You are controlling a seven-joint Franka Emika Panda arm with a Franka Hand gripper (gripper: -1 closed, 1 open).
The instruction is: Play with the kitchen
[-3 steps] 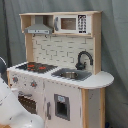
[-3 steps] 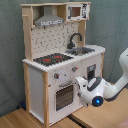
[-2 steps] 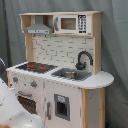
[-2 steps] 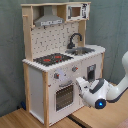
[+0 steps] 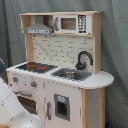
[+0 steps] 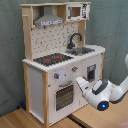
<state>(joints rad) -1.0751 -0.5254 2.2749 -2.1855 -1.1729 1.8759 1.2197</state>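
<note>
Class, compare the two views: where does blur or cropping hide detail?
In the first exterior view the white robot arm is a cropped, soft blur at the lower left corner; in the second exterior view the tall light-wood toy kitchen shows whole, though its knobs look smeared.

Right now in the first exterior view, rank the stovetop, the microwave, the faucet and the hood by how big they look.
1. Stovetop
2. Microwave
3. Hood, looks nearly microwave-sized, so that order is unsure
4. Faucet

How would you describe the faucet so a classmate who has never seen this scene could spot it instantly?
Start at the toy kitchen and find its countertop. Beside the black-and-red stovetop sits the sink, and the faucet rises behind it against the tiled back wall. It is the only black, arched piece standing up from the counter.
</note>
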